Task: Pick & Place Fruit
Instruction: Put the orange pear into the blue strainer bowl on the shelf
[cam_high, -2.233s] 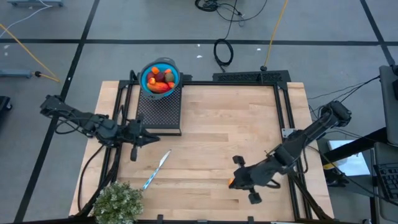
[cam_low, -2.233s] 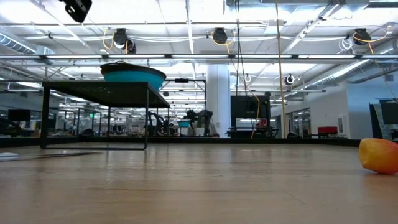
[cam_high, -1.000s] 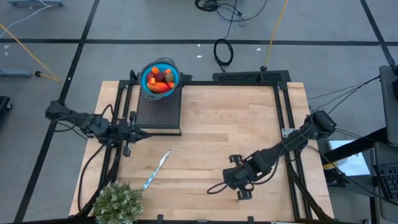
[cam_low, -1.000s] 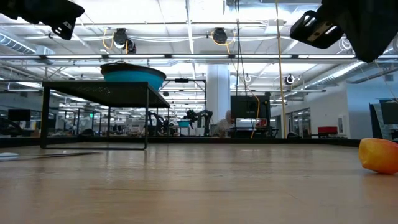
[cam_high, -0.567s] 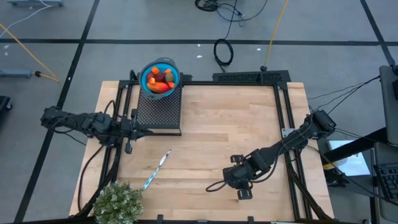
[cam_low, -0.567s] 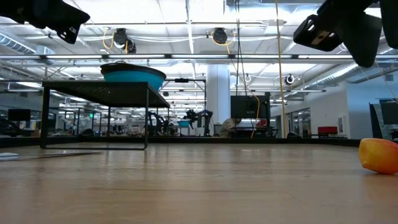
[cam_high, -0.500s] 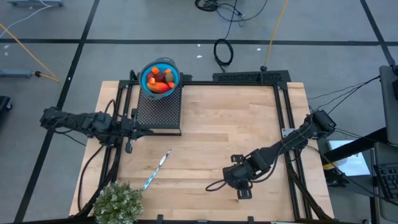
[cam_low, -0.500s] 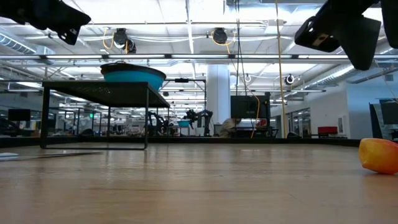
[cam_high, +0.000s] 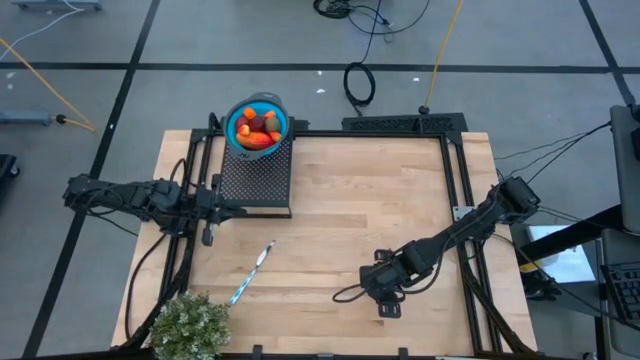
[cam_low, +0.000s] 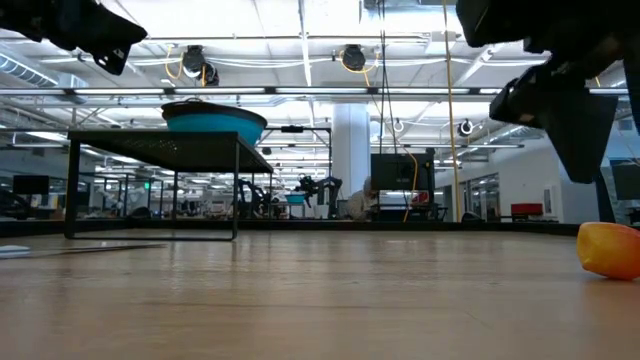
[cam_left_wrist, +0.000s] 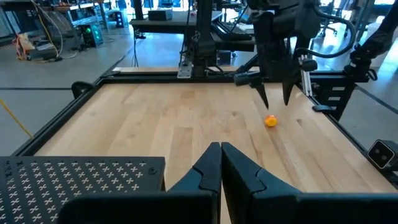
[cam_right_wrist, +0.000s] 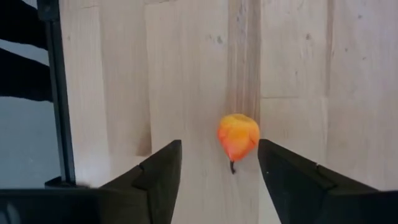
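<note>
Pale wooden plank tabletop (cam_high: 350, 200) carries a small orange-yellow toy fruit (cam_right_wrist: 237, 137) near its right front; right gripper (cam_right_wrist: 217, 163) hangs above, jaws apart. Left gripper (cam_left_wrist: 220, 163) waits, jaws together. No readable writing.

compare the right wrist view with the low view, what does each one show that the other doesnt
Only the right wrist view shows the right gripper from behind its open fingers, standing apart on either side of the orange fruit, plus the fruit's small stem and the table edge.

Only the low view shows the blue bowl up on the black stand, and the room behind.

Both show the orange fruit lying on the wooden table, with the right gripper above it and not touching it.
</note>
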